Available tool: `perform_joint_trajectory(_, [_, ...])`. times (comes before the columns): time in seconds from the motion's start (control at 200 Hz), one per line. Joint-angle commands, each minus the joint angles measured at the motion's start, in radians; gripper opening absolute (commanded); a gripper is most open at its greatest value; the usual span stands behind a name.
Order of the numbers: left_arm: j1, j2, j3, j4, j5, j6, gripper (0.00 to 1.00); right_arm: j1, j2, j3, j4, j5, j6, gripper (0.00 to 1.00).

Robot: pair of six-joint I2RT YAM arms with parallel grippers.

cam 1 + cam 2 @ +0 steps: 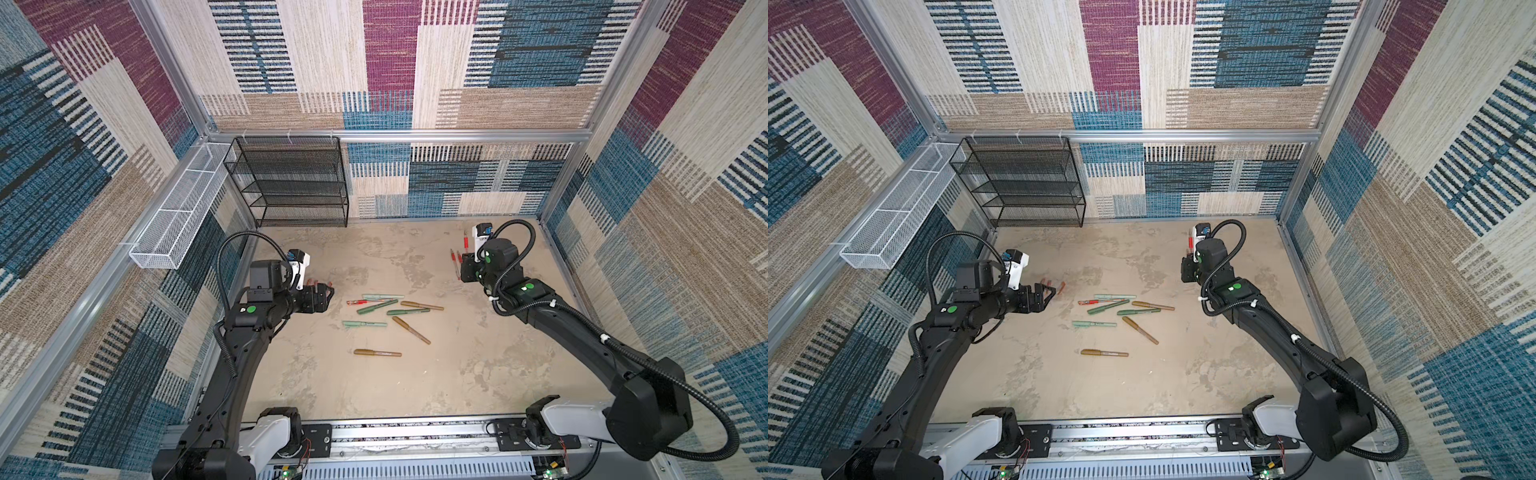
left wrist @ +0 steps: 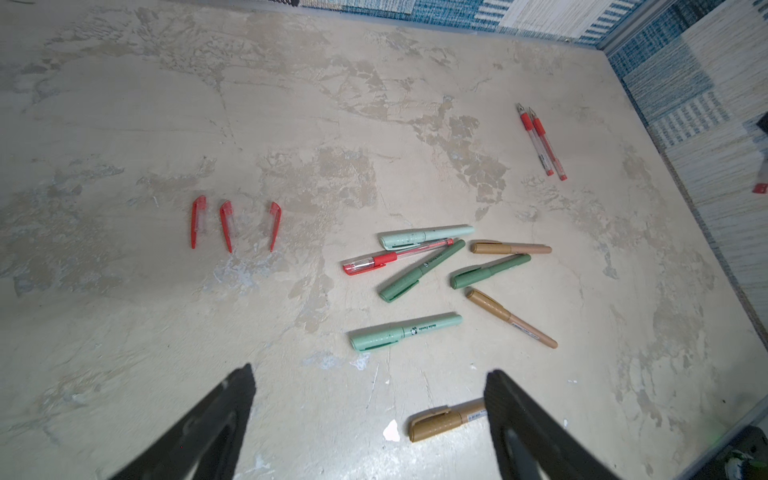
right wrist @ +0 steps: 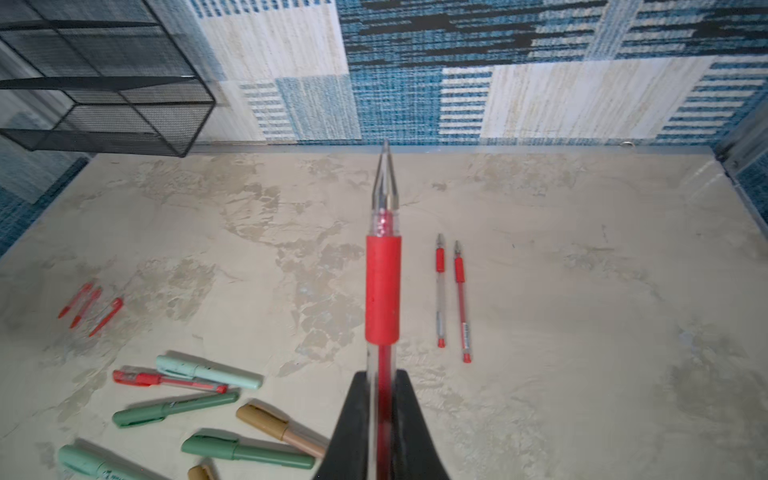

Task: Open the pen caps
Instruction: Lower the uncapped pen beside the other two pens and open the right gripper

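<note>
Left gripper (image 2: 370,374) open, empty; capped red gel pen (image 2: 395,257) lies centre-ward, cap end nearest. Right gripper (image 3: 383,376) clamps uncapped red pen (image 3: 383,286).

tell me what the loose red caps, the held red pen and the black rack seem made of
Red caps: translucent plastic, probably; light shows through them.
Red pen: clear plastic barrel, matte rubbery-looking red sleeve, shiny metallic-looking tip.
Black rack: likely metal mesh, matte black; you see through its weave.
</note>
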Motion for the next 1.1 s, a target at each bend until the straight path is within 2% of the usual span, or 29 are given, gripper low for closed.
perform_joint_trajectory(0.0, [0.014,-0.022,-0.008,0.055,0.045,-0.009,0.92,-0.049,0.058,0.042,-0.006,-0.066,-0.062,0.00])
perform_joint_trajectory(0.155, [0.029,-0.023,0.018,0.029,-0.001,0.019,0.94,-0.145,0.192,0.117,-0.036,-0.150,-0.079,0.00])
perform_joint_trajectory(0.486, [0.032,-0.037,0.012,0.038,0.017,0.021,0.94,-0.254,0.475,0.252,-0.052,-0.227,-0.126,0.01])
perform_joint_trajectory(0.811, [0.039,-0.028,0.032,0.018,0.021,0.021,0.94,-0.272,0.686,0.361,-0.072,-0.255,-0.117,0.03])
perform_joint_trajectory(1.097, [0.041,-0.021,0.034,0.022,0.018,0.016,0.94,-0.282,0.749,0.392,-0.079,-0.251,-0.106,0.07])
